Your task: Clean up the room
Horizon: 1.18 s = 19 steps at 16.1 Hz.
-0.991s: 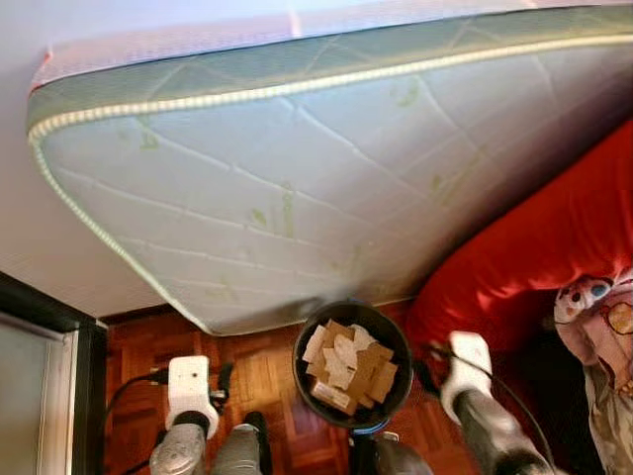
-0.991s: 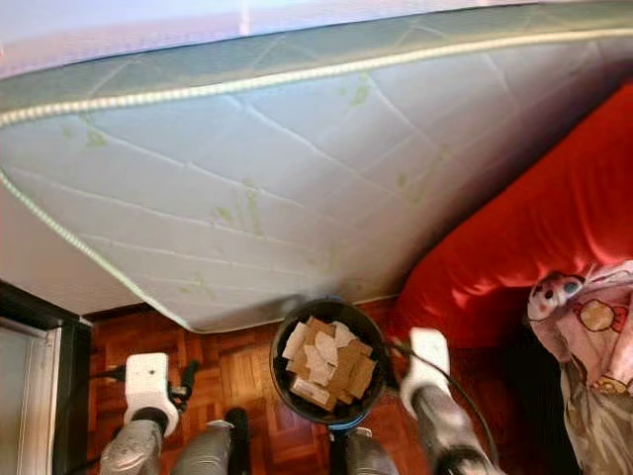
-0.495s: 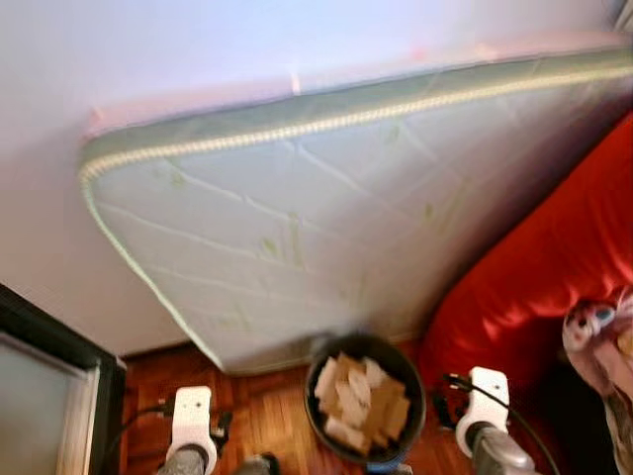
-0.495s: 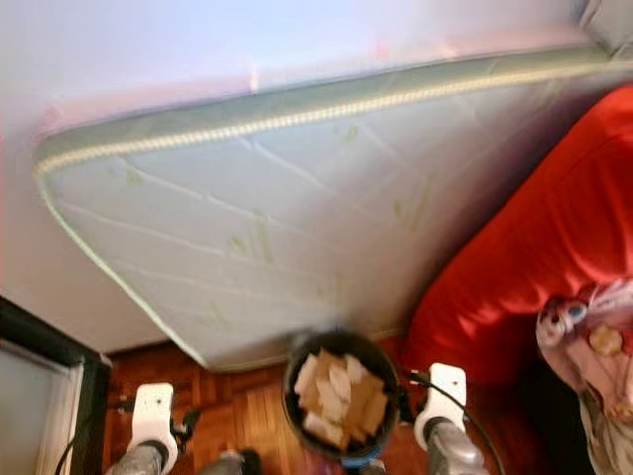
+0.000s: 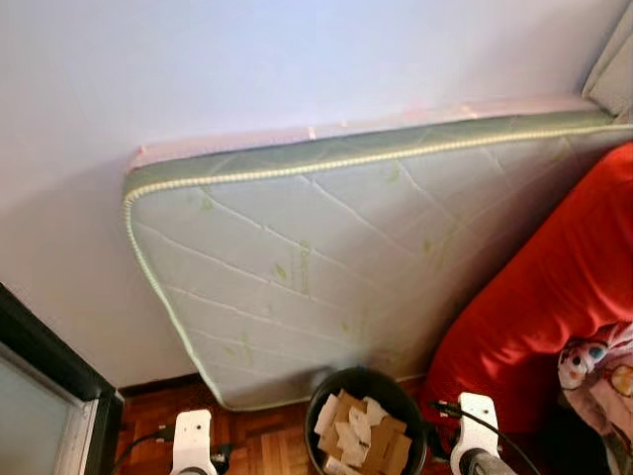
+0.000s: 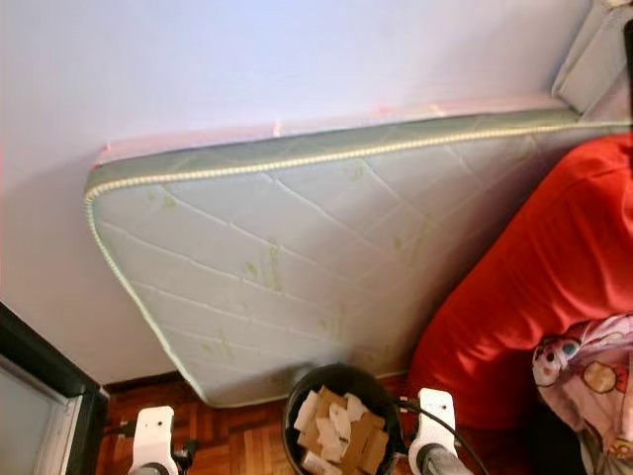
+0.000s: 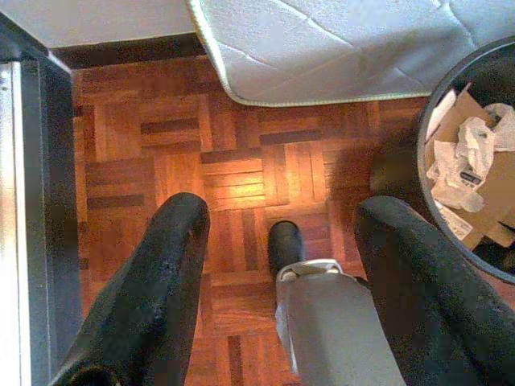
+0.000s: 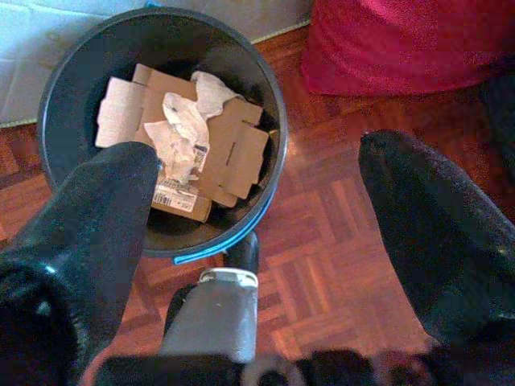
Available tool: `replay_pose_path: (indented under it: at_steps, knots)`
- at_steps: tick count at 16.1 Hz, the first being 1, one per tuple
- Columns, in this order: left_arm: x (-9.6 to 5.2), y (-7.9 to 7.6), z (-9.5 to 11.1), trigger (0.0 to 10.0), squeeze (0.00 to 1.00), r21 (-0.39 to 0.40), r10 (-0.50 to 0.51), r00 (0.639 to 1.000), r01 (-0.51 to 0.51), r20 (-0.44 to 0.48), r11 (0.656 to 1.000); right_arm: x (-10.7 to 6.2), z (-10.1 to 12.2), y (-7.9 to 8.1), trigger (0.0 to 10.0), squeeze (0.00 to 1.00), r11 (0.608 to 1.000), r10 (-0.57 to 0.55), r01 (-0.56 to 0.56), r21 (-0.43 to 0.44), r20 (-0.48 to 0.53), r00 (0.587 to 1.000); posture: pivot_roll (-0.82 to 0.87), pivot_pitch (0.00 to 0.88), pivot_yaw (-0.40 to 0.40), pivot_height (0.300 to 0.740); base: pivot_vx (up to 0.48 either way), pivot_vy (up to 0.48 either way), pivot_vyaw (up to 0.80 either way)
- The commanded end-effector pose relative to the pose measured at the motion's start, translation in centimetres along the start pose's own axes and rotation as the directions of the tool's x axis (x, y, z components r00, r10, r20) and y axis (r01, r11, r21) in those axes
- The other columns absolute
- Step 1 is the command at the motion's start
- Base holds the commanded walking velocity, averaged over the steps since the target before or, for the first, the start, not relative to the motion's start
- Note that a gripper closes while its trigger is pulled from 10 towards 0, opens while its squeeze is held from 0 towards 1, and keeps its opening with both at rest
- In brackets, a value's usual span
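A black bin (image 5: 321, 406) holding cardboard pieces and crumpled white paper stands on the parquet floor in front of me, between my two arms. In the right wrist view my right gripper (image 8: 257, 161) hangs open above the floor, one finger (image 8: 88, 217) over the bin's (image 8: 269, 88) rim, nothing between the fingers. In the left wrist view my left gripper (image 7: 282, 213) is open over bare parquet, the bin (image 7: 426, 137) off to one side. My white wrists (image 5: 193, 440) (image 5: 475, 440) show low in the eye views.
A quilted grey mattress (image 5: 326, 257) leans against the white wall just behind the bin. A big red cushion (image 5: 534, 297) lies to the right, with a patterned pink cloth (image 5: 598, 366) on it. A dark door frame (image 5: 49, 366) stands at the left. My silver leg (image 7: 322, 322) is below the grippers.
The whole picture has shifted: the camera has tilted up and pulled back, so the mattress, bin and wrists sit lower and smaller. The bin and arms keep their places relative to each other.
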<state>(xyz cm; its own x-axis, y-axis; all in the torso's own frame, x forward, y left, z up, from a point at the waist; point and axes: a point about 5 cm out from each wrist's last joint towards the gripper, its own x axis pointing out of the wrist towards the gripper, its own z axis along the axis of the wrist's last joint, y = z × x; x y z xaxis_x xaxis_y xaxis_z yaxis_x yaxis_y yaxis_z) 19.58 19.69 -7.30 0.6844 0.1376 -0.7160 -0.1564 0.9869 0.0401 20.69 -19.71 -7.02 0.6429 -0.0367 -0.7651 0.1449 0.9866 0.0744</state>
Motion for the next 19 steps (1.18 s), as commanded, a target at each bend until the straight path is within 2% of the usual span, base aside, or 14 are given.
replay_pose_path:
  at_steps: [1,6,9,13,19]
  knots:
    - [-0.2,0.3,-1.0,10.0,0.0,-0.017,0.018,0.999,-0.019,-0.045,1.0,0.0,0.0,-0.1,10.0,0.0,1.0,-0.012,0.012,-0.005,-0.014,1.0,0.01,0.001,-0.024,0.719,0.0,0.0,0.0]
    - [-0.2,0.4,-1.3,10.0,0.0,-0.035,0.028,0.996,-0.031,-0.079,0.999,0.2,0.8,0.1,10.0,0.0,1.0,-0.013,0.013,-0.013,-0.009,1.0,0.02,0.0,-0.037,0.719,0.0,0.0,0.0]
    - [-0.1,-0.6,-1.1,10.0,0.0,-0.026,0.013,0.997,-0.015,-0.08,1.0,0.2,1.4,-0.5,10.0,0.0,1.0,-0.012,0.012,-0.017,0.011,1.0,0.01,0.0,-0.049,0.719,0.0,0.0,-0.14]
    - [-0.1,-0.9,-1.2,10.0,0.0,-0.036,0.001,0.997,-0.004,-0.079,0.999,-0.1,0.3,-1.3,10.0,0.0,0.999,-0.017,0.016,-0.037,-0.023,1.0,0.01,0.0,-0.055,0.719,0.0,0.0,-0.78]
    - [-0.2,-0.9,-1.3,10.0,0.0,-0.03,-0.007,0.996,0.004,-0.084,1.0,0.0,0.6,-0.9,10.0,0.0,0.998,-0.005,0.003,-0.059,-0.028,1.0,0.01,0.0,-0.057,0.719,0.0,0.0,-0.78]
